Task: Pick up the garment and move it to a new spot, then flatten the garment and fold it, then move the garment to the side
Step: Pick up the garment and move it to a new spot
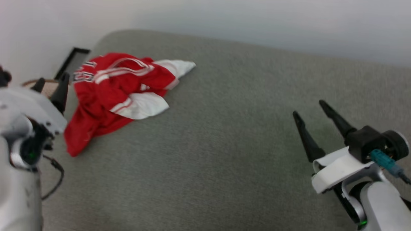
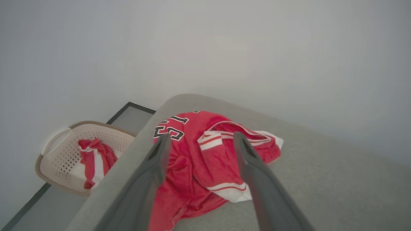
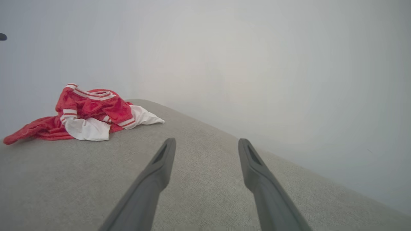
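The left pincer (image 1: 53,81) stands wide, its two long, tapering dark fingers just beside the garment (image 1: 106,93), not touching it. The right pincer (image 1: 308,107) is equally wide, holding nothing, above bare grey cloth near the bed's (image 1: 224,144) right edge. The garment lies crumpled at the bed's far left, rounded corner: glossy red jersey fabric heaped in soft folds, white sleeves with striped trim spilling outward, black white-outlined lettering on top. The bed's cover is a matte, finely woven grey. Past the left edge, on the floor, sits a beige perforated basket (image 2: 61,157) holding a red-and-white cloth bundle (image 2: 96,157).
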Tool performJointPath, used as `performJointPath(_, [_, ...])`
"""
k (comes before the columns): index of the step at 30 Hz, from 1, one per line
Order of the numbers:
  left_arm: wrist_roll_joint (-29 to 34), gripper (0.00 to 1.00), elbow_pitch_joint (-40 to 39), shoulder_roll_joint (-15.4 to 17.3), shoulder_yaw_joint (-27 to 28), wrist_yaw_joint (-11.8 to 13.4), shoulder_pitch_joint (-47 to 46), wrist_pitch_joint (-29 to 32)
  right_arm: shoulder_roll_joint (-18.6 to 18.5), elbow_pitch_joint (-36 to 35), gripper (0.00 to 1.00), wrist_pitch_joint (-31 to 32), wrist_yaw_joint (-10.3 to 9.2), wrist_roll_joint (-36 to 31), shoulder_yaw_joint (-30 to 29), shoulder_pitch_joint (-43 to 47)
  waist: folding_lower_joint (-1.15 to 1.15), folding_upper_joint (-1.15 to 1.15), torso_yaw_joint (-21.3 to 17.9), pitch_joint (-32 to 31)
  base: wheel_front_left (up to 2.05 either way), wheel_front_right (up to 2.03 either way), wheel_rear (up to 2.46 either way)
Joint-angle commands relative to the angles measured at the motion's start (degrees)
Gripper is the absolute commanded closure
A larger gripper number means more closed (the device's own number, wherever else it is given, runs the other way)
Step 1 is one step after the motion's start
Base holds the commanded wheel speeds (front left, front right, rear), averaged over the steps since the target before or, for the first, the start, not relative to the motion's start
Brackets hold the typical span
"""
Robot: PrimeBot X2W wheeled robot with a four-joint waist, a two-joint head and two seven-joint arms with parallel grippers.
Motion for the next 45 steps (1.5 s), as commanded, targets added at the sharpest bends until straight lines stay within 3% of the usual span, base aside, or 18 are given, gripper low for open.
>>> performJointPath(1, [-0.5, 0.00, 0.7, 0.2, -0.1, -0.2, -1.1, 0.8, -0.2, -0.5, 0.00, 0.2, 0.02, -0.3, -0.2, -0.9, 0.00, 0.00, -4.9, 7.4, 0.00, 0.00, 0.00])
performJointPath(7, [-1.3, 0.00, 9.1, 2.8, -1.9, 0.4, -8.9, 9.6, -0.5, -3.3, 0.00, 1.4, 0.02, -0.4, -0.4, -2.6, 0.00, 0.00, -8.0, 13.2, 0.00, 0.00, 0.00])
performJointPath(12, [-0.8, 0.00, 16.8, 4.3, -3.2, 0.5, -13.8, 13.3, -0.8, -4.9, 0.00, 2.4, 0.02, -0.3, -0.4, -3.8, 0.00, 0.00, -9.9, 16.5, 0.00, 0.00, 0.00])
performJointPath(20, [0.4, 0.00, 29.3, 5.2, -5.4, -0.1, -19.3, 13.4, -1.4, -7.3, 0.00, 3.3, 0.02, -0.5, -0.4, -5.0, 0.00, 0.00, -12.1, 20.3, 0.00, 0.00, 0.00])
performJointPath(26, [1.1, 0.00, 38.1, 3.8, -7.4, -1.0, -20.2, 10.4, -1.3, -7.7, 0.00, 3.8, 0.02, -0.6, -0.2, -4.9, 0.00, 0.00, -12.8, 20.1, 0.00, 0.00, 0.00])
performJointPath(27, [1.1, 0.05, 39.3, 3.5, -7.6, -1.2, -20.4, 9.9, -1.1, -7.5, 0.00, 3.8, 0.02, -0.6, -0.2, -4.6, 0.00, 0.00, -12.7, 19.8, 0.00, 0.00, 0.00])
performJointPath(28, [1.1, 0.28, 40.4, 3.3, -7.9, -1.3, -20.5, 9.3, -1.0, -7.4, 0.00, 3.8, 0.02, -0.7, -0.3, -4.4, 0.00, 0.00, -12.7, 19.4, 0.00, 0.00, 0.00])
performJointPath(29, [1.4, 0.77, 41.3, 3.6, -8.0, -1.3, -20.6, 8.4, -0.9, -7.2, 0.00, 3.7, 0.02, -0.6, -0.4, -4.1, 0.00, 0.00, -12.6, 18.9, 0.00, 0.00, 0.00])
performJointPath(30, [1.3, 1.00, 42.0, 4.0, -8.0, -1.4, -20.8, 7.5, -0.8, -7.0, 0.00, 3.5, 0.02, -0.6, -0.5, -3.7, 0.00, 0.00, -12.4, 18.3, 0.00, 0.00, 0.00])
performJointPath(38, [1.4, 1.00, 43.5, 8.6, -9.0, -2.1, -24.6, 1.3, 0.4, -4.4, 0.00, 2.3, 0.02, 0.2, -1.0, -1.2, 0.00, 0.00, -10.7, 11.4, 0.00, 0.00, 0.00])
performJointPath(45, [1.5, 1.00, 37.2, 11.1, -13.6, -2.3, -27.2, -1.9, 1.8, -2.1, 0.00, 0.8, 0.02, 1.1, -1.5, 1.1, 0.00, 0.00, -9.7, 4.4, 0.00, 0.00, 0.00])
